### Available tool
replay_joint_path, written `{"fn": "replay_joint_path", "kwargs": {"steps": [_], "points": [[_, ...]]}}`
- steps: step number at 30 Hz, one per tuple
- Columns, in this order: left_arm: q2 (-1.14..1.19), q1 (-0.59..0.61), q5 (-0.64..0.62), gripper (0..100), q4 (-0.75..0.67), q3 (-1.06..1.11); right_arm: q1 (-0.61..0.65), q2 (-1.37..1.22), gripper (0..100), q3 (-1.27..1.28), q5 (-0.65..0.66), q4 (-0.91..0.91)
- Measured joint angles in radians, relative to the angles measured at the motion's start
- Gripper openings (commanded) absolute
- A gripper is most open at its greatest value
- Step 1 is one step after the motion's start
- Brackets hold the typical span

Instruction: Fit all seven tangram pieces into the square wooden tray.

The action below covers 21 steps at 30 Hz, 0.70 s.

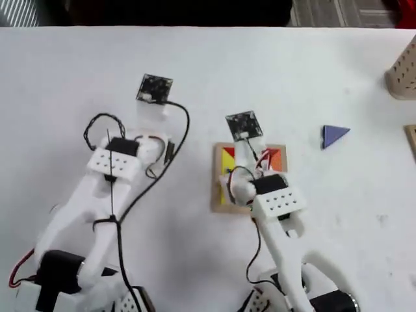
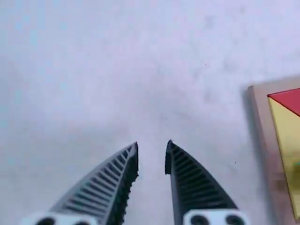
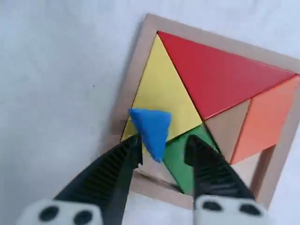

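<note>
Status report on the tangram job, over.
Left gripper open over bare table. Right gripper open above tray, blue triangle between its jaws, askew over the yellow piece, not seated. Purple triangle loose on table, apart from tray.

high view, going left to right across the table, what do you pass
left arm → wooden tray → loose purple triangle → pegged wooden block at the right edge
</note>
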<state>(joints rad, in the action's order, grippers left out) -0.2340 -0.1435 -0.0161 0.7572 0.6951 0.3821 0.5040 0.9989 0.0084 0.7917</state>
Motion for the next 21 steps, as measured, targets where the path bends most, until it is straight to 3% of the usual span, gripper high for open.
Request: {"fn": "replay_joint_path", "kwargs": {"steps": [7, 12, 18, 21], "points": [[0.000, -0.017, -0.002, 11, 0.000, 0.000, -0.020, 0.014, 31.2, 0.003, -0.011, 0.029], [0.000, -0.061, -0.003, 11, 0.011, 0.000, -0.155, 0.054, 29.7, -0.035, -0.011, 0.130], [0.000, -0.163, -0.002, 18, 0.037, 0.000, -0.431, 0.086, 8.0, -0.057, -0.011, 0.199], [0.000, -0.206, 0.041, 23, 0.043, 0.000, -0.532, 0.087, 3.1, -0.051, 0.043, 0.207]]}}
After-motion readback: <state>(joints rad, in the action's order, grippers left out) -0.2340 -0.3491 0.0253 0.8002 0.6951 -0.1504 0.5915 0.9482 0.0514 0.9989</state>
